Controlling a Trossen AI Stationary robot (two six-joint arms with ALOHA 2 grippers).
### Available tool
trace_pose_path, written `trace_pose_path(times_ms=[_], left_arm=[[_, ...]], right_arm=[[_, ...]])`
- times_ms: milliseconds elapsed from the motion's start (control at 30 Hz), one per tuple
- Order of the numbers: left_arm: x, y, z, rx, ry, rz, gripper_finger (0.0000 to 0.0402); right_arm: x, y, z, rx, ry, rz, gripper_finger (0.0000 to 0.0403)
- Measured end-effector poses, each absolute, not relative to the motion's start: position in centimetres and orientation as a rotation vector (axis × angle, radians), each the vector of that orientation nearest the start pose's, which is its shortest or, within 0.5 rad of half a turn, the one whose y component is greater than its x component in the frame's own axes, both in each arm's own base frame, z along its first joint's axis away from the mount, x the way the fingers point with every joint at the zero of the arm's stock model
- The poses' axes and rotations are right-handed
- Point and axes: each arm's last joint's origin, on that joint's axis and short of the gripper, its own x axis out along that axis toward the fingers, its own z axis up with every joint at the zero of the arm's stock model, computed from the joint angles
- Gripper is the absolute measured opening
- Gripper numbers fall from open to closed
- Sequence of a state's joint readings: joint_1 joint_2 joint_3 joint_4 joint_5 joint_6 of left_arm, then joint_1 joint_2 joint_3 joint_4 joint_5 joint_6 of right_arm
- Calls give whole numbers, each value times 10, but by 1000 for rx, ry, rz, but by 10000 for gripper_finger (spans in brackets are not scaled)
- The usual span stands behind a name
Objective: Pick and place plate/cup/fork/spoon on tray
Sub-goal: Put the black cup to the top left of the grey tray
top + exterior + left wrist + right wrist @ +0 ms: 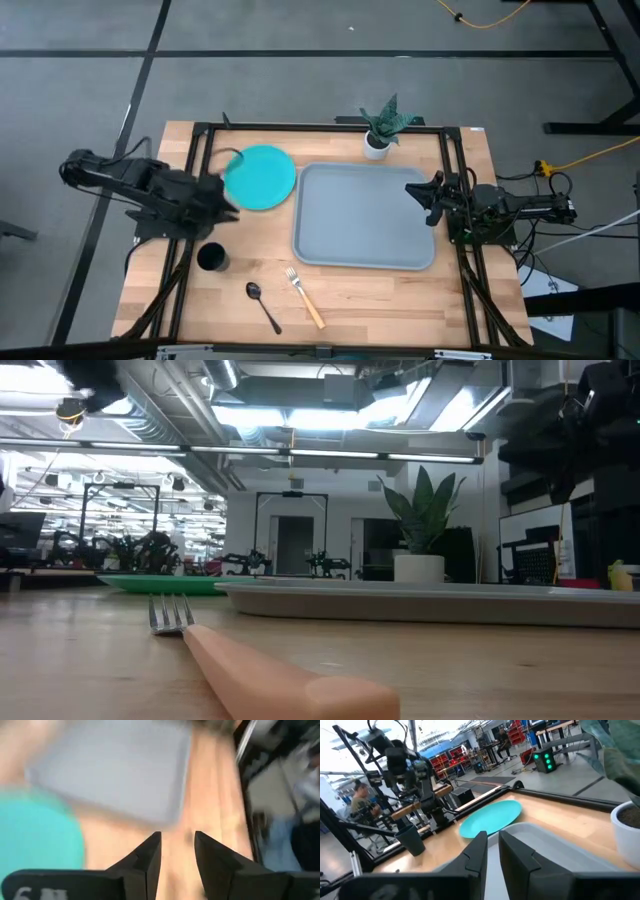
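Note:
The teal plate [262,177] lies flat on the wooden table, left of the grey-blue tray [365,215]; it also shows in the right wrist view [490,818]. The black cup [212,257] stands near the table's left. The dark spoon [262,305] and the tan-handled fork [303,296] lie near the front edge, and the fork fills the low view [250,670]. My left gripper [226,196] is open and empty beside the plate's near-left rim, with bare wood between its fingers [177,851]. My right gripper [427,198] hangs nearly closed and empty over the tray's right side [492,851].
A white pot with a green plant [383,130] stands at the table's far edge, behind the tray. A dark metal frame [200,135] borders the table. In the right wrist view, a person [360,795] shows in the room beyond the table.

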State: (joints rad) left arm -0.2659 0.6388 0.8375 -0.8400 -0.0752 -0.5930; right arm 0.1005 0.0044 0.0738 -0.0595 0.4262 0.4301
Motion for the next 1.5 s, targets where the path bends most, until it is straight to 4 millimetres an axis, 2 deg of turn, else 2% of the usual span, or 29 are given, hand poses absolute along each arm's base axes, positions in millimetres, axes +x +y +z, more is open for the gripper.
trace_pose_path(times_ms=[167,267,333,533,633,800,1000,1267,1500], left_arm=[[112,-43,295,-602,1096,-70,110],[108,-47,282,-594,1271,-9,110],[108,-48,278,-593,1325,37,110],[109,-48,276,-524,1282,109,110],[109,-48,268,-488,1289,138,110],[105,-51,254,-500,1375,101,110],[107,-54,244,-501,1376,84,110],[111,-61,217,-516,1396,96,110],[120,-65,190,-527,1277,60,110]], right_arm=[[91,-3,180,433,-55,-324,53],[91,-3,178,433,-41,-327,53],[91,-3,178,432,-42,-327,53],[91,-3,178,453,-46,-327,53],[91,-3,177,450,-33,-328,53],[91,-3,174,445,-4,-336,53],[91,-3,174,444,1,-337,53],[91,-3,174,440,4,-337,53],[91,-3,174,438,4,-337,53]])
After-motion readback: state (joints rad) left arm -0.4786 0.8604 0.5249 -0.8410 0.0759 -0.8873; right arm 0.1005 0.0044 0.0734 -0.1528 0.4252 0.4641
